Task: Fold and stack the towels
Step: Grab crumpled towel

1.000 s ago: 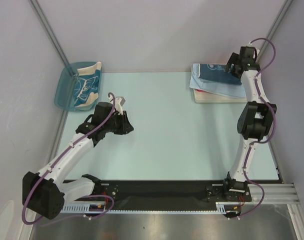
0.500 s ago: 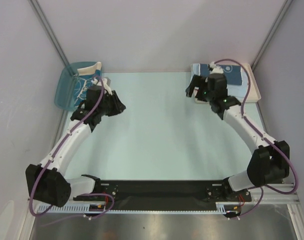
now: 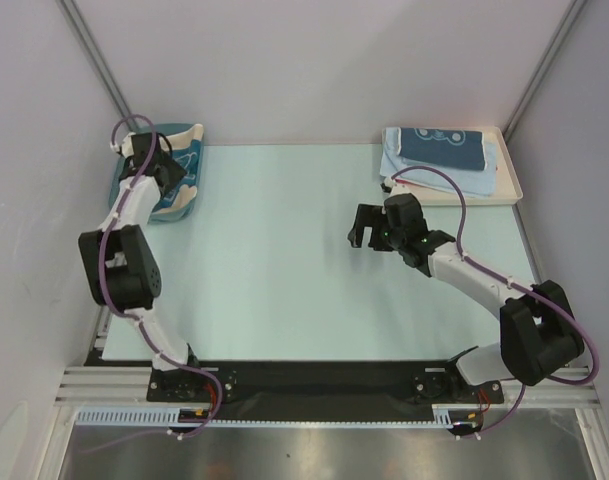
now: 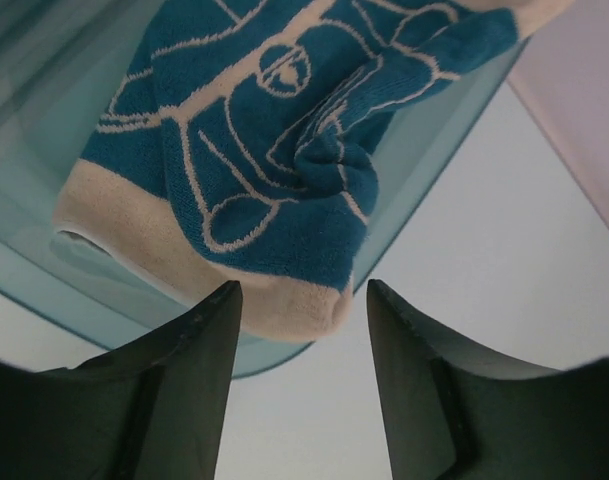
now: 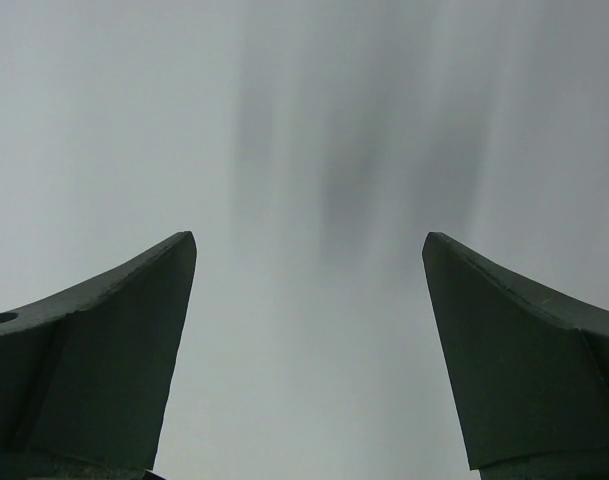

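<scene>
Pale-green tabletop (image 3: 284,260) within grey walls (image 3: 304,70); left gripper (image 4: 302,290) parted at teal towel (image 4: 264,120) in blue bin (image 4: 24,260), right gripper (image 5: 309,240) spread wide.

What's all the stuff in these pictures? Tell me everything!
cartoon towel: one, teal and beige, bunched in the bin
bin: one, see-through blue, table's far-left corner
dark-blue towel: one, dark blue, atop the tray's stack
light-blue towel: one, light blue, beneath it
tray: one, cream, far-right corner
table: one, pale green-blue, under everything
left gripper: one, black, open over the bin
right gripper: one, black, open over bare table
</scene>
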Robot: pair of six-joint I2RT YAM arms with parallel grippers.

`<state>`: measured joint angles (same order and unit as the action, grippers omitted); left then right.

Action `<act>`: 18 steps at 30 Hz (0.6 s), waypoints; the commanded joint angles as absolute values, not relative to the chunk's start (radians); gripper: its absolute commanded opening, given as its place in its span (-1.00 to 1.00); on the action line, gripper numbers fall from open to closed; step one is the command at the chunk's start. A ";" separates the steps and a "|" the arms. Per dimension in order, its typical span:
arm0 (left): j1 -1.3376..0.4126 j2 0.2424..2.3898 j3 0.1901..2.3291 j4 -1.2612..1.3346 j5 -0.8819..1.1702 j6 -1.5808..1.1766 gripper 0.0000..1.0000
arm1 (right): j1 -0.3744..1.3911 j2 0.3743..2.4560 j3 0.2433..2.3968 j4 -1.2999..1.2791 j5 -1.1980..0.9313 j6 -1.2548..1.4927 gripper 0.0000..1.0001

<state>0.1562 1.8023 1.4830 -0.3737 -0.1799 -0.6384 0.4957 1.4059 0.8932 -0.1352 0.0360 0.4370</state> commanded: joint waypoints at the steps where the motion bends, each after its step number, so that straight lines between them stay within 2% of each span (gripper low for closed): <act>1: 0.155 1.891 1.587 -0.428 -0.190 -0.684 0.21 | 0.494 1.376 0.907 -0.074 0.034 0.443 0.99; 5: 0.163 1.997 1.646 -0.416 -0.141 -0.696 0.24 | 0.492 1.371 0.904 -0.074 0.031 0.439 0.99; 7: 0.169 2.043 1.683 -0.417 -0.121 -0.698 0.16 | 0.494 1.373 0.907 -0.081 0.031 0.437 1.00; 8: 0.170 2.051 1.690 -0.411 -0.109 -0.696 0.09 | 0.494 1.371 0.905 -0.081 0.032 0.436 1.00; 9: 0.175 2.060 1.704 -0.410 -0.101 -0.696 -0.15 | 0.494 1.371 0.899 -0.077 0.034 0.434 0.99; 11: 0.173 2.049 1.713 -0.388 -0.095 -0.681 -0.44 | 0.494 1.374 0.899 -0.078 0.035 0.436 0.99; 12: 0.173 2.030 1.718 -0.382 -0.104 -0.675 -0.74 | 0.494 1.374 0.899 -0.074 0.035 0.433 0.99; 15: 0.173 1.984 1.752 -0.348 -0.126 -0.634 -0.99 | 0.494 1.374 0.893 -0.057 0.028 0.434 0.99; 18: 0.167 1.928 1.857 -0.339 -0.149 -0.578 -0.99 | 0.494 1.377 0.885 -0.025 0.012 0.428 0.97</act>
